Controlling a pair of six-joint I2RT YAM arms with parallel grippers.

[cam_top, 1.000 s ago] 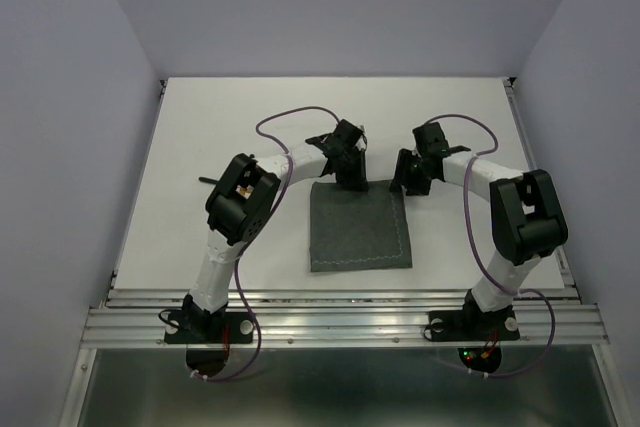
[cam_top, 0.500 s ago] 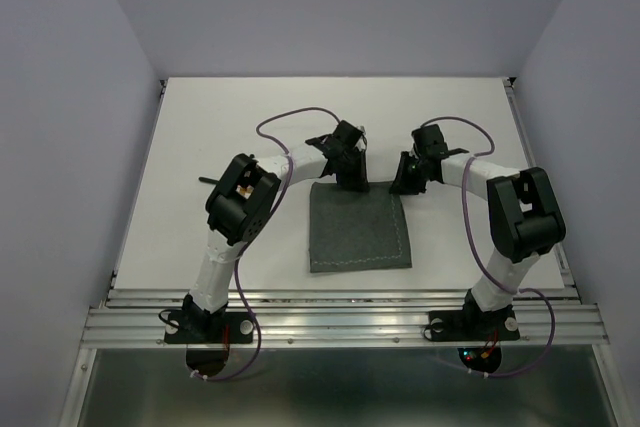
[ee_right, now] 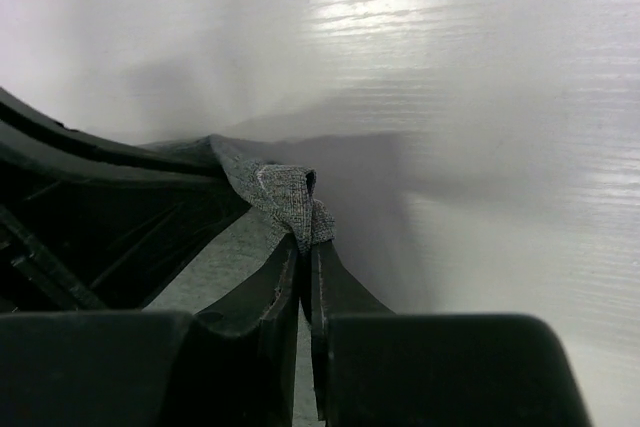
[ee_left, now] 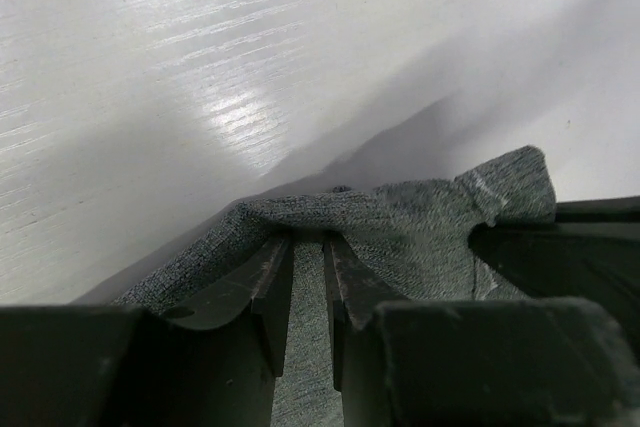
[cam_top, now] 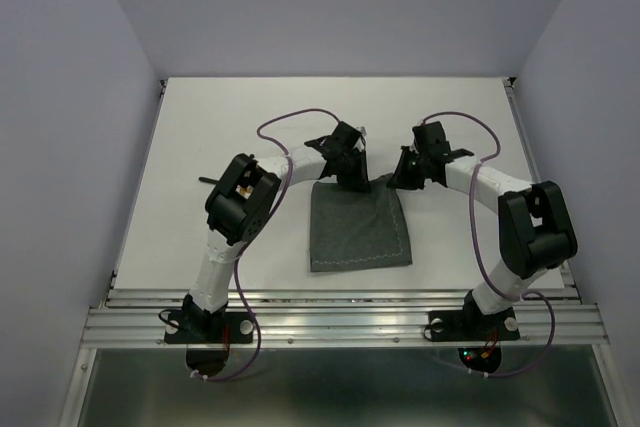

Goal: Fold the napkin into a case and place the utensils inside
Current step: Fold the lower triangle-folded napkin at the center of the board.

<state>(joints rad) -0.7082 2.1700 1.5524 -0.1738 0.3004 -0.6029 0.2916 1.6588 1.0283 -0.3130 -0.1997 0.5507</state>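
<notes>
Two grippers meet the napkin [cam_top: 358,232] along its 12 o'clock edge, while the cloth itself lies near the middle of the white table [cam_top: 200,127], a little toward 6 o'clock. We see the left gripper [cam_top: 352,179] near the middle of the napkin's 12 o'clock edge and the right gripper [cam_top: 403,179] at its 1 o'clock corner, with the far hem raised off the surface between them. From the left wrist view, the left jaws stand almost together with only a thin slit between them, and the hem is bunched across their tips, but we read them as not yet pinching the cloth. From the right wrist view, the right jaws are pressed closed on a small puckered tuft of the corner. Black gripper bodies fill the bottom of both wrist views and cover the cloth beneath them. From above, the fingertips themselves are too small for us to make out. At 9 o'clock on the table a thin dark object [cam_top: 208,177] juts from behind the left arm, and we cannot tell what it is. Dark grey-green and finely woven, the napkin carries a pale stitched line near its hem and rests flat at its 6 o'clock end.
</notes>
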